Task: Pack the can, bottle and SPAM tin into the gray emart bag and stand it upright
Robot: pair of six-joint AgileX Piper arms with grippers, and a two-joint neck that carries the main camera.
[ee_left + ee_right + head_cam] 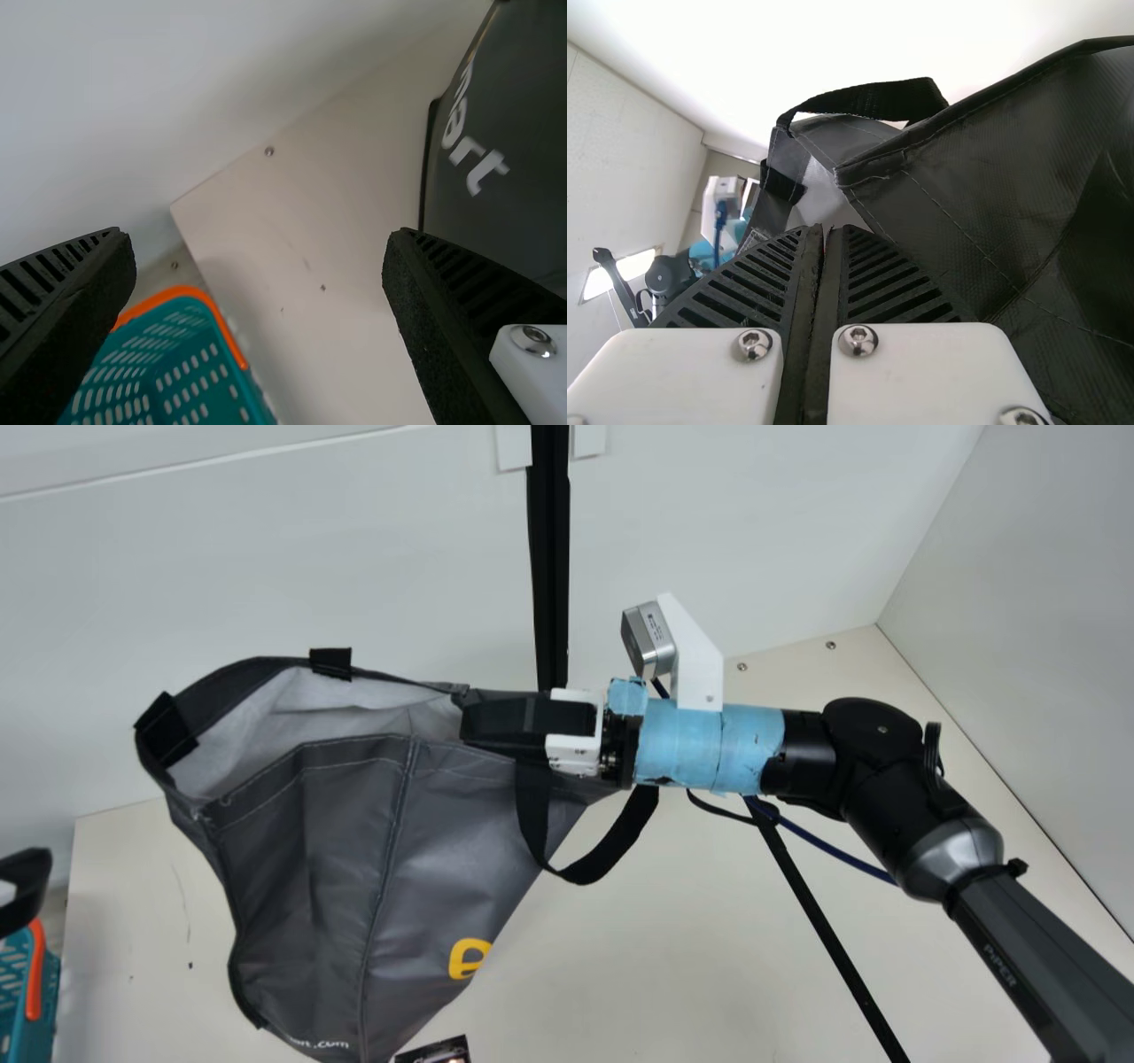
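My right gripper (505,717) pinched tight on gray emart bag (310,850) at one side of its rim; bag tilted, mouth gaping, black handle (582,871) looping below my fingers. My left gripper (25,881) spread wide near teal basket (16,1014). Dark printed item (434,1051) beside bag's lower end, mostly cut off

Gray bag (301,868), main view: partly hidden yellow "e" (468,958), low centre; white ".com" (330,1043), bottom left.
Gray bag, left wrist view: white "art" (475,158), upper right.
Right arm (1036,957), main view: "PiPER" (1000,965), lower right.
Wrist camera (649,640): print too small to read.
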